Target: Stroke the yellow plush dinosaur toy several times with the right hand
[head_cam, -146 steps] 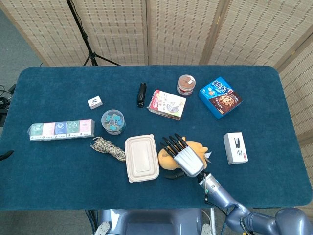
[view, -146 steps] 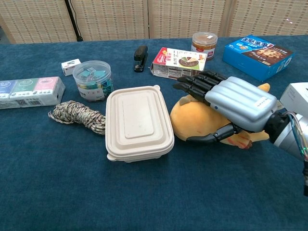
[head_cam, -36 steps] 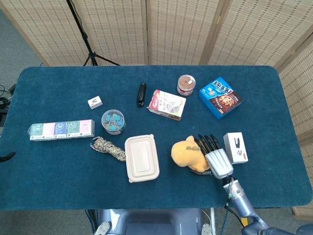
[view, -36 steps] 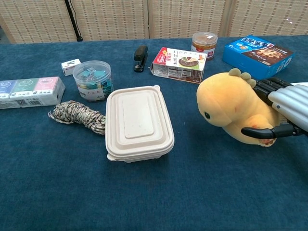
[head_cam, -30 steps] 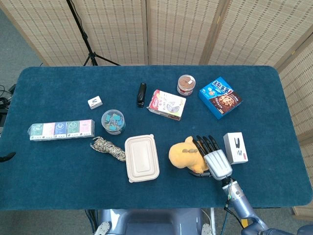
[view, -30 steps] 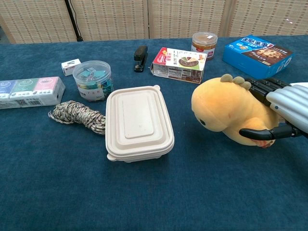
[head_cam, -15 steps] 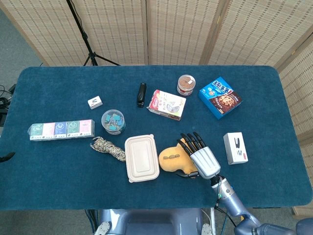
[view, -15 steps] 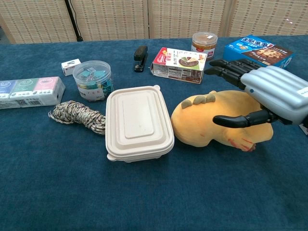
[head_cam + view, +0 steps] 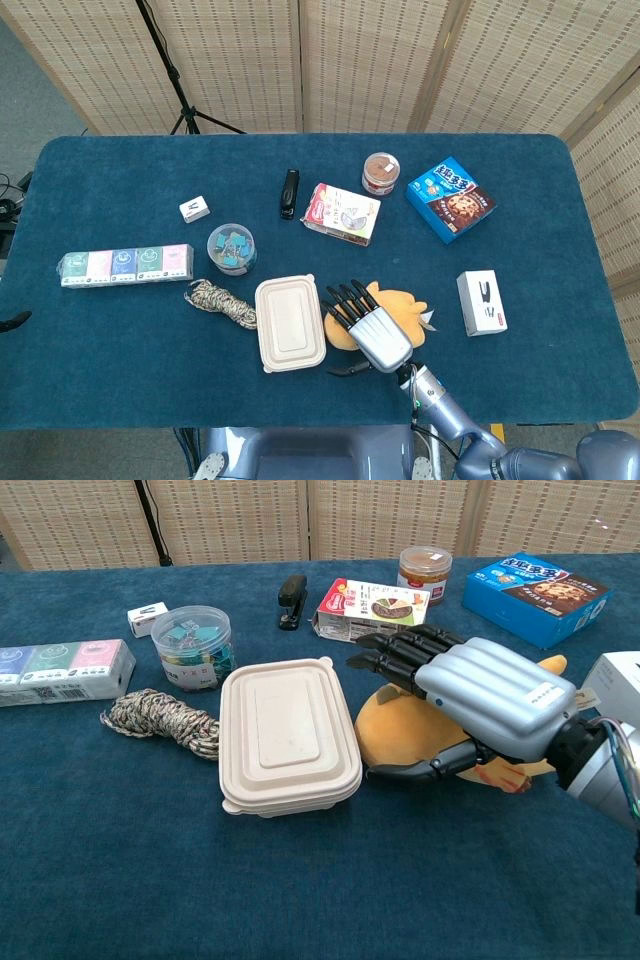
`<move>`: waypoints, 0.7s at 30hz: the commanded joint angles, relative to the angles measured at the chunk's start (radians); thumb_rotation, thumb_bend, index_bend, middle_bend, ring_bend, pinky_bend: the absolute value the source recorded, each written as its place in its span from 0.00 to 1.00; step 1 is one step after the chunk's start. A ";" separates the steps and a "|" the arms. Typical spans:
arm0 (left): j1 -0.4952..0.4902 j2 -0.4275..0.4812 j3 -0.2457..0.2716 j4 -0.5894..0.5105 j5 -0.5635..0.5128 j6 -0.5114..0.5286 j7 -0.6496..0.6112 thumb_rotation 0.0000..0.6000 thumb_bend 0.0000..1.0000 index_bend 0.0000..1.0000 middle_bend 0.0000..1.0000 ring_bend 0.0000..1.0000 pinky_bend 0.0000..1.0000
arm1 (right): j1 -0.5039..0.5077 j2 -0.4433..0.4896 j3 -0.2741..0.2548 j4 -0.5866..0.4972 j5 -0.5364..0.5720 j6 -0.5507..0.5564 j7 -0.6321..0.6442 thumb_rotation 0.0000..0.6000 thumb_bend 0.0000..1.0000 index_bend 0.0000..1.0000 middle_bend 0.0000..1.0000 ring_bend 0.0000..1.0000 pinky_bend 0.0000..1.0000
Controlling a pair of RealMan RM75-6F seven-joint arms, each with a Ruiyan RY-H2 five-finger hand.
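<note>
The yellow plush dinosaur lies flat on the blue table, just right of the beige lunch box. My right hand lies palm-down over the toy's head end, fingers stretched toward the lunch box and thumb low along the toy's near side. Most of the toy is hidden under the hand; its tail end shows to the right. The hand holds nothing. Only a fingertip of my left hand is visible, at the left edge of the head view.
A beige lidded lunch box touches the toy's left side. A white box sits right. Behind are a snack carton, a jar, a blue cookie box, a stapler, a clip tub, a rope bundle.
My right hand has slid left from the toy's tail over its body to its head. The toy has tipped from upright to lying flat and shifted left against the lunch box.
</note>
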 commanded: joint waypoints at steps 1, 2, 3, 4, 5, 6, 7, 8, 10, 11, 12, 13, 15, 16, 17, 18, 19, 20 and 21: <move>0.000 -0.001 0.002 0.000 0.003 0.000 0.003 1.00 0.00 0.00 0.00 0.00 0.00 | -0.004 -0.015 -0.006 0.027 0.001 0.005 -0.003 0.00 0.00 0.00 0.00 0.00 0.00; 0.000 -0.001 0.002 0.001 0.002 0.000 0.003 1.00 0.00 0.00 0.00 0.00 0.00 | -0.006 -0.016 -0.008 0.033 0.005 0.004 0.000 0.00 0.00 0.00 0.00 0.00 0.00; 0.000 -0.001 0.002 0.001 0.000 0.000 0.003 1.00 0.00 0.00 0.00 0.00 0.00 | -0.009 -0.015 -0.009 0.038 0.011 0.003 0.003 0.00 0.00 0.00 0.00 0.00 0.00; 0.000 -0.001 0.001 0.001 -0.002 0.001 0.004 1.00 0.00 0.00 0.00 0.00 0.00 | -0.015 -0.014 -0.009 0.042 0.020 0.003 0.009 0.00 0.00 0.00 0.00 0.00 0.00; 0.001 -0.001 0.001 0.000 -0.003 0.002 0.004 1.00 0.00 0.00 0.00 0.00 0.00 | -0.019 -0.012 -0.009 0.046 0.027 0.004 0.013 0.00 0.00 0.00 0.00 0.00 0.00; 0.001 -0.001 0.001 0.000 -0.002 0.003 0.004 1.00 0.00 0.00 0.00 0.00 0.00 | -0.027 -0.010 -0.009 0.053 0.034 0.009 0.019 0.00 0.00 0.00 0.00 0.00 0.00; 0.002 -0.001 0.001 -0.001 -0.001 0.004 0.005 1.00 0.00 0.00 0.00 0.00 0.00 | -0.033 -0.008 -0.009 0.058 0.040 0.014 0.024 0.00 0.00 0.00 0.00 0.00 0.00; 0.002 -0.002 0.002 -0.001 0.000 0.005 0.006 1.00 0.00 0.00 0.00 0.00 0.00 | -0.039 -0.007 -0.010 0.062 0.045 0.019 0.030 0.00 0.00 0.00 0.00 0.00 0.00; 0.001 -0.003 0.002 -0.002 0.000 0.004 0.009 1.00 0.00 0.00 0.00 0.00 0.00 | -0.052 -0.001 -0.012 0.070 0.055 0.027 0.043 0.00 0.00 0.00 0.00 0.00 0.00; 0.000 -0.003 0.002 -0.002 -0.001 0.004 0.011 1.00 0.00 0.00 0.00 0.00 0.00 | -0.057 0.002 -0.013 0.073 0.059 0.032 0.047 0.00 0.00 0.00 0.00 0.00 0.00; -0.001 -0.004 0.002 -0.003 -0.002 0.003 0.014 1.00 0.00 0.00 0.00 0.00 0.00 | -0.064 0.005 -0.014 0.075 0.062 0.039 0.054 0.00 0.00 0.00 0.00 0.00 0.00; -0.001 -0.004 0.002 -0.003 -0.002 0.003 0.016 1.00 0.00 0.00 0.00 0.00 0.00 | -0.069 0.007 -0.014 0.076 0.064 0.044 0.059 0.00 0.00 0.00 0.00 0.00 0.00; -0.002 -0.006 0.002 -0.005 -0.004 0.003 0.022 1.00 0.00 0.00 0.00 0.00 0.00 | -0.081 0.014 -0.015 0.079 0.071 0.056 0.068 0.00 0.00 0.00 0.00 0.00 0.00; -0.002 -0.006 0.003 -0.006 -0.004 0.003 0.025 1.00 0.00 0.00 0.00 0.00 0.00 | -0.087 0.016 -0.015 0.079 0.075 0.061 0.071 0.00 0.00 0.00 0.00 0.00 0.00; -0.002 -0.007 0.003 -0.007 -0.004 0.003 0.027 1.00 0.00 0.00 0.00 0.00 0.00 | -0.092 0.018 -0.015 0.079 0.078 0.067 0.075 0.00 0.00 0.00 0.00 0.00 0.00; -0.002 -0.008 0.003 -0.008 -0.003 0.004 0.029 1.00 0.00 0.00 0.00 0.00 0.00 | -0.101 0.022 -0.015 0.078 0.083 0.074 0.082 0.00 0.00 0.00 0.00 0.00 0.00; -0.002 -0.008 0.003 -0.008 -0.004 0.004 0.031 1.00 0.00 0.00 0.00 0.00 0.00 | -0.106 0.024 -0.016 0.079 0.086 0.078 0.087 0.00 0.00 0.00 0.00 0.00 0.00; -0.003 -0.008 0.003 -0.008 -0.005 0.004 0.032 1.00 0.00 0.00 0.00 0.00 0.00 | -0.112 0.027 -0.017 0.079 0.089 0.082 0.092 0.00 0.00 0.00 0.00 0.00 0.00; -0.003 -0.009 0.003 -0.008 -0.006 0.004 0.032 1.00 0.00 0.00 0.00 0.00 0.00 | -0.119 0.030 -0.019 0.080 0.092 0.087 0.098 0.00 0.00 0.00 0.00 0.00 0.00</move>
